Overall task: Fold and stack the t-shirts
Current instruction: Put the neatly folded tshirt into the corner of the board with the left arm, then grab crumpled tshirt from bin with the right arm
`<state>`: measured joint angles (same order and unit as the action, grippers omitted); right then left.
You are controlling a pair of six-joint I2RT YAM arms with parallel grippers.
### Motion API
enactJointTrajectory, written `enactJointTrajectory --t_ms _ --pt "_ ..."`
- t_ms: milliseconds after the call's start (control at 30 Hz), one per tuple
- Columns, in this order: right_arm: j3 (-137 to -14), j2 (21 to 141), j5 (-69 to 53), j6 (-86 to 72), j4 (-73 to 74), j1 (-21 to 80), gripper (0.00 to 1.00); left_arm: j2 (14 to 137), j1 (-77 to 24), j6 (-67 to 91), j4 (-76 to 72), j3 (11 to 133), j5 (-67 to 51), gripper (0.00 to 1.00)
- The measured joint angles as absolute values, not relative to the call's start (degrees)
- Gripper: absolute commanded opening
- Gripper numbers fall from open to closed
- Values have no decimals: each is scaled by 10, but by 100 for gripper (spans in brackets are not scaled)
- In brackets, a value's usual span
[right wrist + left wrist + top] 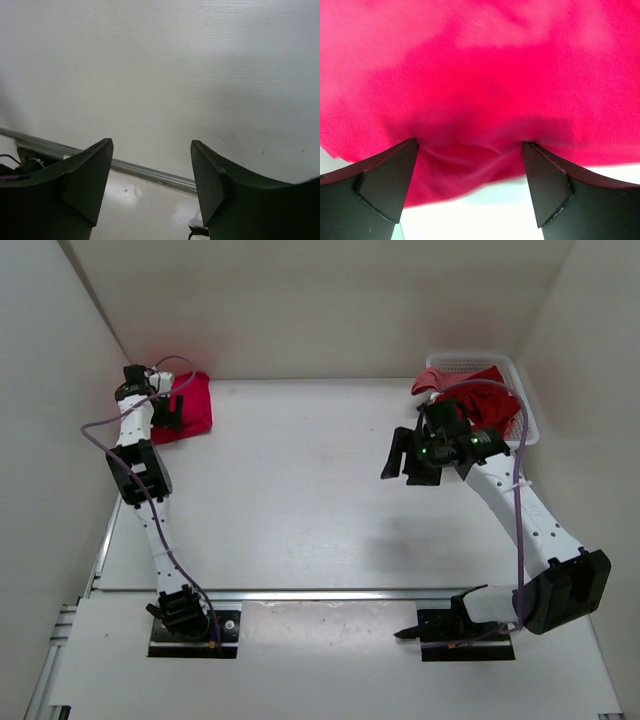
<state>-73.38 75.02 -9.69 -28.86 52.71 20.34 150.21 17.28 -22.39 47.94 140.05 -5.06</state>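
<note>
Only your top view shows dark red cloth (482, 392) in the basket (524, 390), upper right, bright red t-shirt (196, 400) folded upper left, left gripper (470, 146) spread wide, tips on it, right gripper (152, 144) part open, empty, over the table (160, 60)

L fingers (385, 190) wide apart, R fingers (85, 185) apart

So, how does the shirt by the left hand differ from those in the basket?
The left shirt is compact, bright pinkish-red; the basket shirts are crumpled, mostly darker, spilling over the basket rim. The open left hand touches the left shirt; no hand touches the basket shirts. Both are red cloth.
</note>
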Motion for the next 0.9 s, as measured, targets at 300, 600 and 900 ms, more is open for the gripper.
enactJointTrajectory --t_ms 300,600,900 --pt "-1025 867 -40 -234 632 42 99 1233 140 -209 380 1094 -85 99" --pt "-1119 1041 46 -158 649 -36 98 923 43 -198 331 897 -176 98" --pt "-1052 1109 3 -137 524 -42 80 868 -6 -154 412 702 -245 99"
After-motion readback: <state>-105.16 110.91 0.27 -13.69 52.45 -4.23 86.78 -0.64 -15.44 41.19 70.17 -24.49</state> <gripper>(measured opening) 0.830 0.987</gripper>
